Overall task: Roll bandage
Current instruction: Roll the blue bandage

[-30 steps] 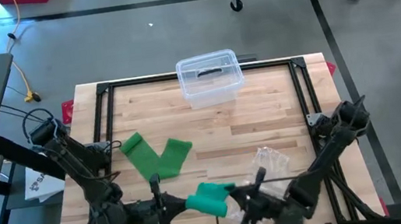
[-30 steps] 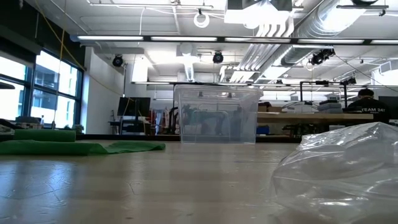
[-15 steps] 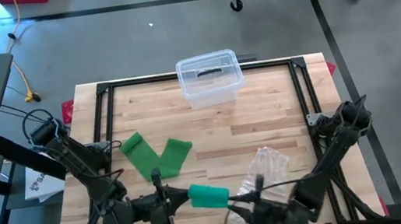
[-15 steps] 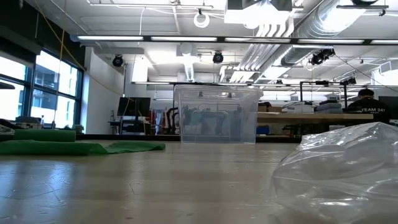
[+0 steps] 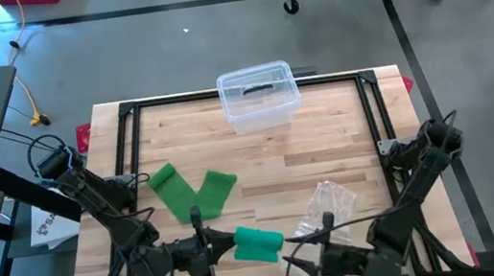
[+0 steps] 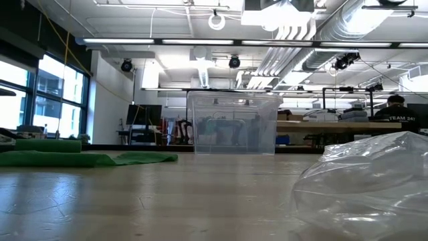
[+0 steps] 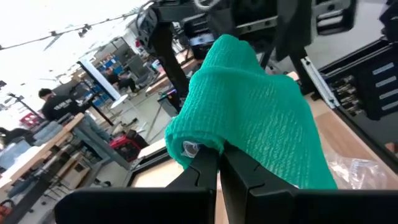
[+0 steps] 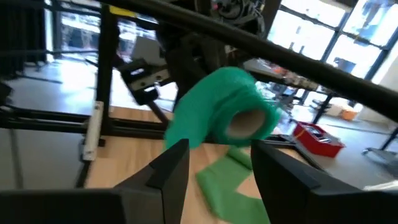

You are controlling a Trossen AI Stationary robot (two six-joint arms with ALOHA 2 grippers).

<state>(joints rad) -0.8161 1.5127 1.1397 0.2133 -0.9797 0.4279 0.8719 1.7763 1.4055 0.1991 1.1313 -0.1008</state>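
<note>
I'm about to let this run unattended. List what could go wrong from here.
1. The left gripper alone pinches the bandage roll at one end; it could slip or droop.
2. The right gripper is open and off the roll, so nothing steadies the far end, and the wound layers may loosen.

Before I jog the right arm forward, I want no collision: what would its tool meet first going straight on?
Probably the green bandage roll, held by the left tool. It sits directly ahead of the open right tool, though depth is unclear.
</note>
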